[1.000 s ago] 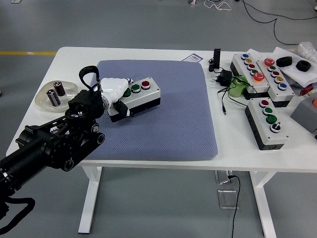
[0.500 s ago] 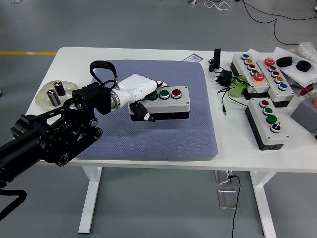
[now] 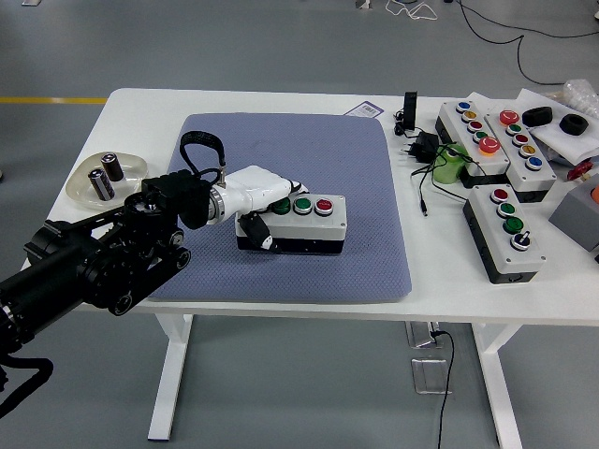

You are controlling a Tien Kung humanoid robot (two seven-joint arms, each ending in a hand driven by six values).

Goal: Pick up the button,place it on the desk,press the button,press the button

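A grey button box (image 3: 309,224) with a black base carries two green buttons and one red button (image 3: 323,205) on top. It lies near the middle of the blue-grey mat (image 3: 309,150). My left hand (image 3: 259,199), white with a black arm behind it, is closed around the box's left end, fingers over its top and front. I cannot tell if the box rests on the mat or hangs just above it. My right hand is out of sight.
Several other button boxes (image 3: 505,229) lie at the table's right, with a black plug and cable (image 3: 423,150) and a green object (image 3: 451,164). A clear dish with two batteries (image 3: 105,178) sits at the left. The white table (image 3: 281,98) borders the mat.
My left hand carried the button box from the mat's left part rightward, then down and slightly back toward the near side. The box now sits lower and level.
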